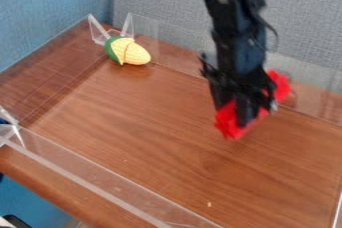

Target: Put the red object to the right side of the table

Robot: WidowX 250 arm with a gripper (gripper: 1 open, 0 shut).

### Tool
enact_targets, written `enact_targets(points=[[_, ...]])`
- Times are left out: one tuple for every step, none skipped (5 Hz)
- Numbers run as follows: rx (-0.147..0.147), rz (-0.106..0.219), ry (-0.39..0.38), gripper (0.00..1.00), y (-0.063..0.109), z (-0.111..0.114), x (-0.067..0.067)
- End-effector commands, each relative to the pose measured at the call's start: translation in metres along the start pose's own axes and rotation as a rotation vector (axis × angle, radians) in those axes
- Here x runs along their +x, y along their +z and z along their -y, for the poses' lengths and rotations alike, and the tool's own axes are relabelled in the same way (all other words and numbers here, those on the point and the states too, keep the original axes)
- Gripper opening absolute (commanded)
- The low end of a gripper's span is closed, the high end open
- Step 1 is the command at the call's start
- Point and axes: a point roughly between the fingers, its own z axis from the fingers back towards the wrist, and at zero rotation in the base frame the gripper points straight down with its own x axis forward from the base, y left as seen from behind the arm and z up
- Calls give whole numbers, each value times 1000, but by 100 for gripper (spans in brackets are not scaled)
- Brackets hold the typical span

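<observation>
The red object point(237, 122), a bright red plastic bar, hangs tilted in my gripper point(242, 110), which is shut on it. Its lower end sticks out below the black fingers and its upper end point(277, 83) shows at the right of the gripper. The bar sits a little above the dark wood-grain table point(120, 122), over its right half. The frame is blurred around the arm, so whether the bar touches the wood cannot be told.
A yellow-green corn-like toy point(128, 51) lies at the back left of the table. Low clear acrylic walls point(94, 187) edge the tabletop, with a blue panel behind on the left and a grey wall at the back.
</observation>
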Motion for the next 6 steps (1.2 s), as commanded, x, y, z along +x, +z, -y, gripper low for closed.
enact_targets(points=[[9, 26, -54, 0, -14, 8, 14], [23, 30, -57, 0, -12, 5, 18], [16, 26, -83, 0, -10, 4, 18], [10, 22, -108, 0, -8, 3, 18], [0, 16, -156, 0, -11, 7, 18], [-9, 10, -205, 0, -15, 10, 17]])
